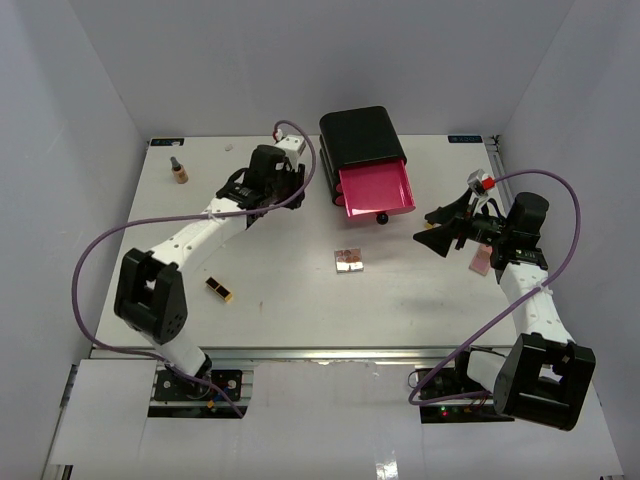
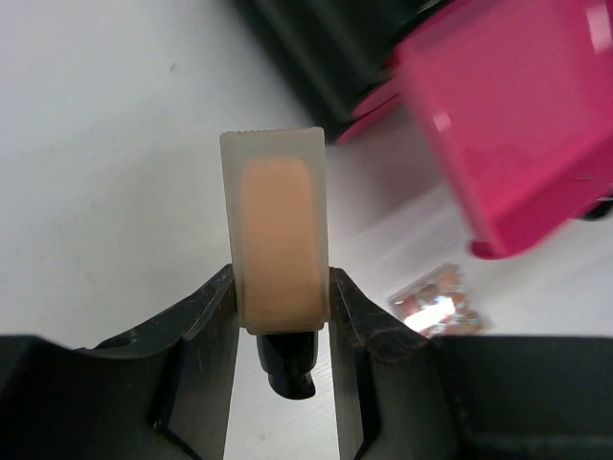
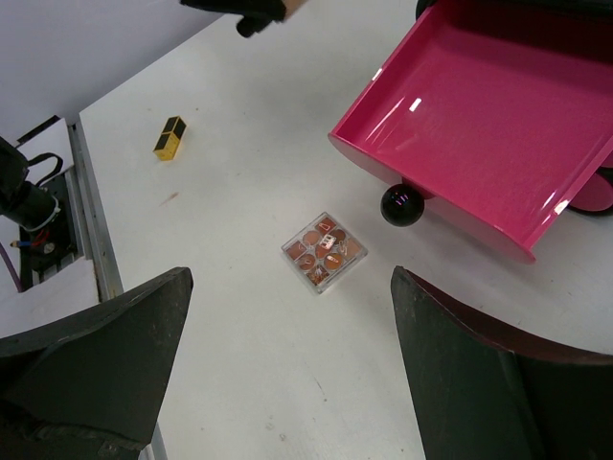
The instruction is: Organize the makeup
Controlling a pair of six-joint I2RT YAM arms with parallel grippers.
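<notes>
My left gripper [image 1: 284, 192] [image 2: 283, 285] is shut on a translucent tube of tan makeup [image 2: 278, 235] with a black cap, held above the table just left of the open pink drawer [image 1: 376, 190] [image 2: 517, 125]. My right gripper [image 1: 432, 227] [image 3: 290, 287] is open and empty, above the table right of the square palette [image 1: 348, 260] [image 3: 324, 251] [image 2: 436, 302]. A black-and-gold lipstick [image 1: 219, 289] [image 3: 170, 137] lies front left. A small brown bottle [image 1: 178, 170] stands back left. A flat pink compact [image 1: 481, 262] lies beside my right arm, partly hidden.
The black drawer box [image 1: 358, 138] stands at the back centre, its top drawer pulled out with a black knob [image 1: 381, 218] [image 3: 400, 204] in front. The drawer's pink floor shows nothing in it. White walls enclose the table on three sides.
</notes>
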